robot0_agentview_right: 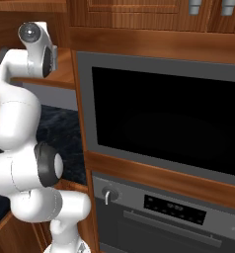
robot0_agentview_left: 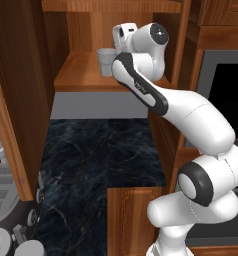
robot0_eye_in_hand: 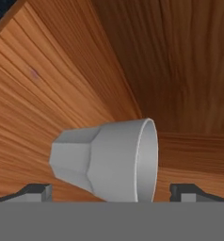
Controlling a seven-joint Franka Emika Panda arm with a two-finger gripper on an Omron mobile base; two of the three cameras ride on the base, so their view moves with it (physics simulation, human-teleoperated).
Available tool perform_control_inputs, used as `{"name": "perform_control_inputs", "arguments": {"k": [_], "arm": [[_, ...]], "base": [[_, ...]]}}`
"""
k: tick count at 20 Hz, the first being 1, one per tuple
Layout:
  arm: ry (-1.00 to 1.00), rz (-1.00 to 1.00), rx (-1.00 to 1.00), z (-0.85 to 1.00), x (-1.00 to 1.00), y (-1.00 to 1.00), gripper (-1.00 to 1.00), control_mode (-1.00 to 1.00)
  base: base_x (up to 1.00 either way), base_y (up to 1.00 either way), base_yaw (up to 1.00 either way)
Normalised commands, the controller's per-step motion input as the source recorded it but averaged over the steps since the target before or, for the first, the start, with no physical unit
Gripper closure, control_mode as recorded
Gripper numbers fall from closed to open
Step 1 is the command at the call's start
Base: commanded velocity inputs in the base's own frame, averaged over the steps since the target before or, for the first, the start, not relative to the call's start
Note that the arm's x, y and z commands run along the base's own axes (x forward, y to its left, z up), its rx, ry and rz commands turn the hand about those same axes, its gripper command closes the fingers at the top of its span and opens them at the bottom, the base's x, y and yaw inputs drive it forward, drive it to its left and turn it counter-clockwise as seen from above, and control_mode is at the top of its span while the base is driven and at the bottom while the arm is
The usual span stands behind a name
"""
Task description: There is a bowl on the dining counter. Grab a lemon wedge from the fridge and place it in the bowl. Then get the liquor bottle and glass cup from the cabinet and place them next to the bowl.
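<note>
Pincer [robot0_eye_in_hand: 109, 192] released, fingertips [robot0_eye_in_hand: 36, 190] wide either side of glass cup [robot0_eye_in_hand: 107, 160] on cabinet shelf [robot0_agentview_left: 78, 75]; cup not yet grasped, placing beside bowl remains.

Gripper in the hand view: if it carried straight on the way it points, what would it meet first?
Most likely the glass cup, which sits between the open gripper's fingers. Behind it is the cabinet wall. Depth is hard to judge, so contact may be close.

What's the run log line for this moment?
claw: open, straddling cup | glass cup: on cabinet shelf, not gripped
</note>
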Motion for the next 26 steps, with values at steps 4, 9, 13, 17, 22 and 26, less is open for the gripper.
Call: {"name": "perform_control_inputs", "arguments": {"k": [4, 9, 13, 17, 22, 26], "arm": [[0.0, 0.0, 0.0, -0.12, 0.09, 0.0, -1.0, -1.0], [0.0, 0.0, 0.0, -0.05, 0.13, 0.0, -1.0, -1.0], [0.0, 0.0, 0.0, 0.0, 0.15, 0.0, -1.0, -1.0], [0.0, 0.0, 0.0, -0.01, 0.15, 0.0, -1.0, -1.0], [0.0, 0.0, 0.0, -0.01, 0.12, 0.0, -1.0, -1.0], [0.0, 0.0, 0.0, -0.03, 0.06, 0.0, -1.0, -1.0]], "base": [[0.0, 0.0, 0.0], [0.0, 0.0, 0.0], [0.0, 0.0, 0.0], [0.0, 0.0, 0.0], [0.0, 0.0, 0.0], [0.0, 0.0, 0.0]]}}
